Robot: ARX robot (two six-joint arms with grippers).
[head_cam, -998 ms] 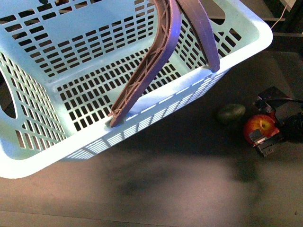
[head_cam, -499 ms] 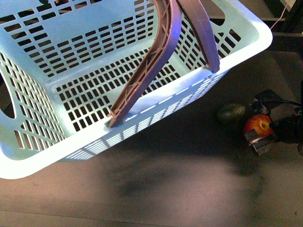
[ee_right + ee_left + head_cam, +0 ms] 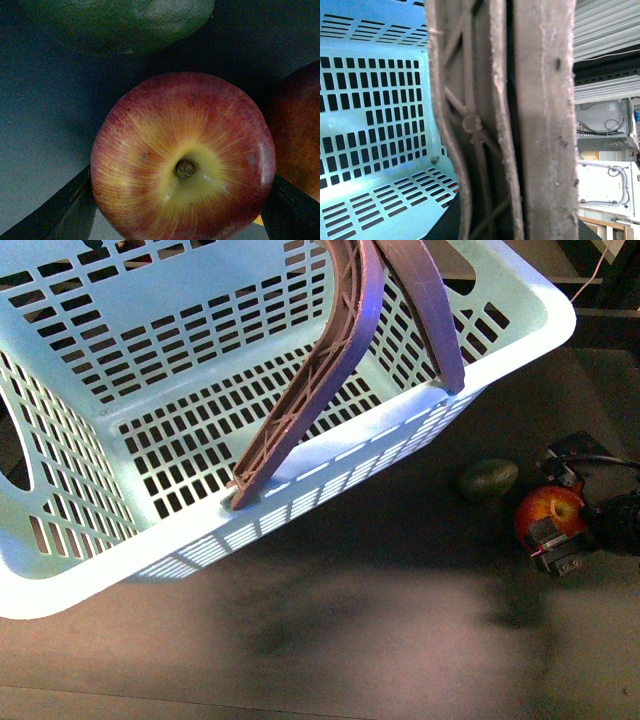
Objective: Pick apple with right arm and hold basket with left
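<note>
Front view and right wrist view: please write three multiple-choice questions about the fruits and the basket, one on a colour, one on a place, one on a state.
1. The basket has handles of which colour?
A) white B) brown C) yellow
2. In the front view, the green fruit lies:
A) in the basket B) right of the apple C) left of the apple
3. The right pincer is:
A) shut on the apple B) open above the basket C) shut on the green fruit

Answers:
1 B, both arched handles are brown against the turquoise walls.
2 C, it lies left of the apple, outside the basket.
3 A, the wrist view shows fingers against both sides of the apple.
</note>
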